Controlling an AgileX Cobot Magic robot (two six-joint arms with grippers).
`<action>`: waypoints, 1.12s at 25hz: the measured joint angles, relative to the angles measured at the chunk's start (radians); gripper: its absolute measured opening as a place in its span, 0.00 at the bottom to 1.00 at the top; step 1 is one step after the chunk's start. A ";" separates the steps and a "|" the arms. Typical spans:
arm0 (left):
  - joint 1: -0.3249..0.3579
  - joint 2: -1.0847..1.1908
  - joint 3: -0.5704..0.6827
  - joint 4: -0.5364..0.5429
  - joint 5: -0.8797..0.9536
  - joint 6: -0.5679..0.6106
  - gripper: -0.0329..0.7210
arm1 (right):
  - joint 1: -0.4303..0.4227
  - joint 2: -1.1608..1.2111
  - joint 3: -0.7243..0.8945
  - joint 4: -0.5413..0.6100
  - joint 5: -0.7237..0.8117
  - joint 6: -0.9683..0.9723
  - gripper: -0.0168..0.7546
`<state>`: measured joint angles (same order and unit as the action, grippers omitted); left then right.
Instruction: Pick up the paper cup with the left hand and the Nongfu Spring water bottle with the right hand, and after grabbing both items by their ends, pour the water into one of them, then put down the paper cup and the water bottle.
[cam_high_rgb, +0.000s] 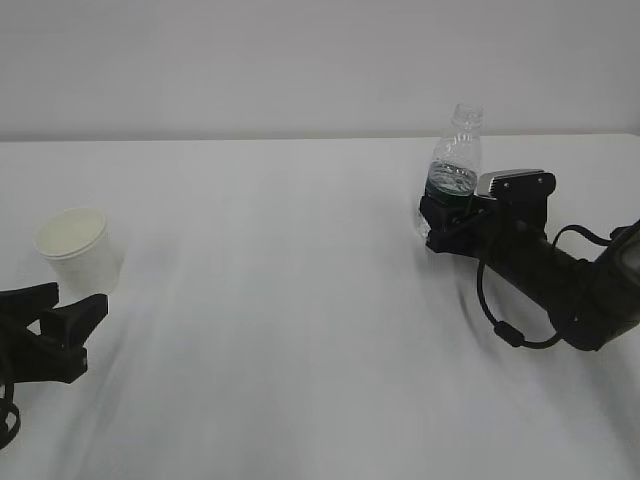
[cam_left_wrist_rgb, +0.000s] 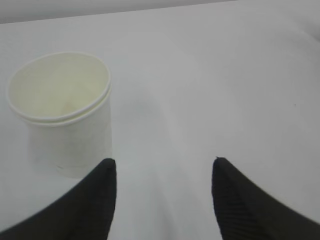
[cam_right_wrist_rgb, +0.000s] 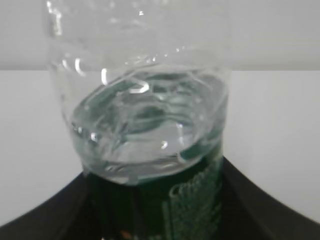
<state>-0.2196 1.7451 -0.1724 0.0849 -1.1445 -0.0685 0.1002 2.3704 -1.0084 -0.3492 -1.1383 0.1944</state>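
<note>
Exterior view: paper cup upright on the white tabletop at far left, mouth up, long axis vertical; left hand low at the near-left corner, just beside and in front of the cup, not touching. Left wrist view: cup ahead and to the left of the gap, outside the left of the two fingers; fingers spread apart, nothing between them but bare tabletop. Cup appears empty, cream inside. Judgement: cup not yet centred, so a leftward shift of the left hand needed before any closing. Exterior view again: Nongfu Spring water bottle upright at right, well apart from the cup, neck open and capless; right hand wrapped round its lower part at the dark green label band. Right wrist view: bottle fills the frame between the dark fingers on either side, water level sitting just above the label. Contact looks likely, but firm closure on the bottle not certain from these frames. Right side judged nearer to a grasp than left.
</note>
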 joint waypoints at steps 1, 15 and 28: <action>0.000 0.000 0.000 0.000 0.000 0.000 0.62 | 0.000 0.000 0.000 0.000 0.000 0.000 0.58; 0.000 0.000 0.000 0.000 0.000 0.000 0.62 | 0.000 -0.013 0.000 -0.041 0.017 0.000 0.57; 0.000 0.000 0.000 0.002 0.000 0.000 0.62 | 0.000 -0.097 0.113 -0.049 0.023 -0.026 0.56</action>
<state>-0.2196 1.7451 -0.1724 0.0869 -1.1445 -0.0685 0.1002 2.2735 -0.8958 -0.3985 -1.1155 0.1686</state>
